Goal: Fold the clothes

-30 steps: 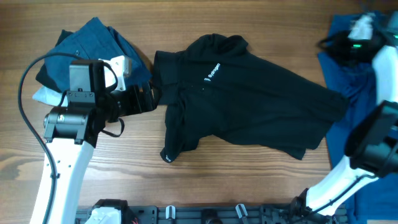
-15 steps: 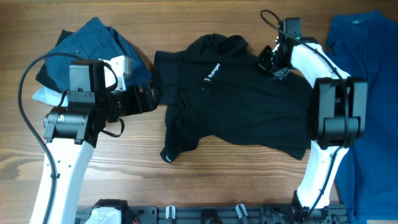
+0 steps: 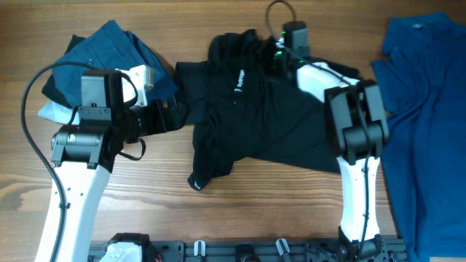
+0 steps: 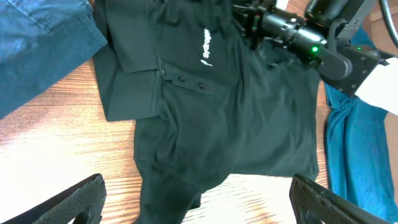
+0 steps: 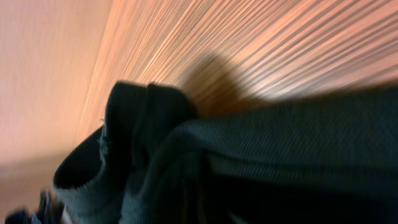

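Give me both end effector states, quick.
Left end effector: open, holding nothing.
Right end effector: closed on the black polo shirt.

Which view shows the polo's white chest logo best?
Left wrist: the white logo appears large and unobstructed on the black polo. Overhead shows it too, but much smaller. Right wrist shows only blurred dark fabric, no logo.
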Action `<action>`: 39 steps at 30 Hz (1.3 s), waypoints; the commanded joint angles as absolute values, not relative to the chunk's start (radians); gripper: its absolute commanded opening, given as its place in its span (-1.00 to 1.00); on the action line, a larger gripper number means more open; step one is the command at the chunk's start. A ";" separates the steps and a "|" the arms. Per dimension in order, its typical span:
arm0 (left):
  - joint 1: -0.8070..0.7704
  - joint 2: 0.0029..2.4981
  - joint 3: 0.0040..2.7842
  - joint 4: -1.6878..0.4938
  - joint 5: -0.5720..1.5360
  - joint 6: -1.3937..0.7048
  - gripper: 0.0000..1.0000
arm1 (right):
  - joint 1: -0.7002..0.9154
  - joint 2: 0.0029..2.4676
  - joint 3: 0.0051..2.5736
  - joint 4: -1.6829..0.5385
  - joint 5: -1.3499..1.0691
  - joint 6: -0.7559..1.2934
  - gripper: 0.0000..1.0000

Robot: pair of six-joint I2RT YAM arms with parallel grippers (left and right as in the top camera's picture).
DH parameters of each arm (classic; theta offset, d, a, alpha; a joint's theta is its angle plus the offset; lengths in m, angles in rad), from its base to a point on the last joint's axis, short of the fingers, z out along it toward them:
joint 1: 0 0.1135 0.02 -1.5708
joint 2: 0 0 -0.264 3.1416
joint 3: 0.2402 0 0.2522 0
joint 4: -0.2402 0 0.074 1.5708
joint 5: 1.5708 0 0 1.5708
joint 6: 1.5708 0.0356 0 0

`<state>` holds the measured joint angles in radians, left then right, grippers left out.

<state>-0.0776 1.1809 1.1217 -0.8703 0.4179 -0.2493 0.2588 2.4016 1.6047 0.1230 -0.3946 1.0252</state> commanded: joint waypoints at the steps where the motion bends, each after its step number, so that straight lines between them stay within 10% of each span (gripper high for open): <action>1: -0.083 1.178 1.139 -0.867 0.434 -0.243 0.96 | 0.237 2.402 1.664 0.138 -0.488 0.867 -0.57; 5: -0.083 1.178 1.139 -0.845 0.435 -0.244 0.90 | 0.147 2.292 1.671 0.044 -0.618 0.676 -0.08; 7: -0.083 1.178 1.139 -0.827 0.437 -0.257 0.42 | 0.080 2.183 1.671 -0.088 -0.663 0.574 -0.01; 10: -0.083 1.178 1.139 -0.754 0.424 -0.275 0.22 | 0.022 2.038 1.671 -0.266 -0.675 0.420 0.02; 15: -0.080 1.202 1.139 -0.675 0.138 -0.342 -0.92 | -0.028 1.763 1.671 -0.593 -0.616 0.314 0.02; 25: 0.178 1.644 1.139 -0.383 0.084 -0.284 -0.92 | -0.017 1.575 1.665 -1.110 -0.523 0.287 -0.16; 39: 0.558 2.061 1.143 -0.219 0.168 -0.356 -0.92 | 0.010 1.575 1.660 -1.172 -0.512 0.261 -0.14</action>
